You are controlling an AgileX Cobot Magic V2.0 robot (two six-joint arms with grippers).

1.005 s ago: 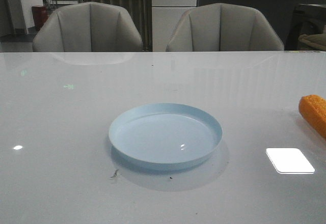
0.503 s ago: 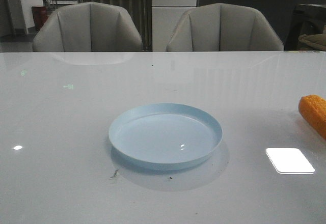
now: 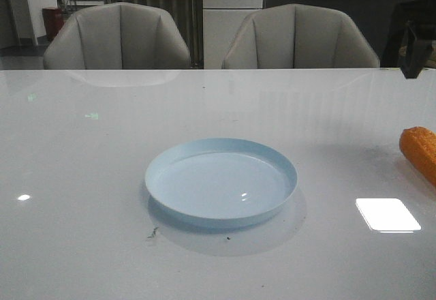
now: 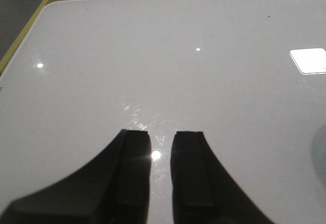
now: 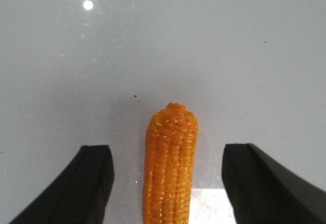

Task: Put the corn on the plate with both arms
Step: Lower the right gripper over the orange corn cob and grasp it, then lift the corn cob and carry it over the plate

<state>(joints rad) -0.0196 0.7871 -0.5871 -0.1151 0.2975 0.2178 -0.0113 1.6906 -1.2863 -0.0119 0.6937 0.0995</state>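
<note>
Right gripper (image 5: 165, 183), wide open and empty, is still moving above the corn (image 5: 170, 163), not yet low enough to grasp.

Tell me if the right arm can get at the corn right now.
Probably yes. The right gripper is open, its fingers still above the corn, nothing between them.

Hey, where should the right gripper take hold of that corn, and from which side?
Probably from above, across the middle of the corn. It lies flat on the table, lengthwise below the open fingers of the right gripper, so closing on its rounded flanks looks steadier than pinching the blunt end.
</note>
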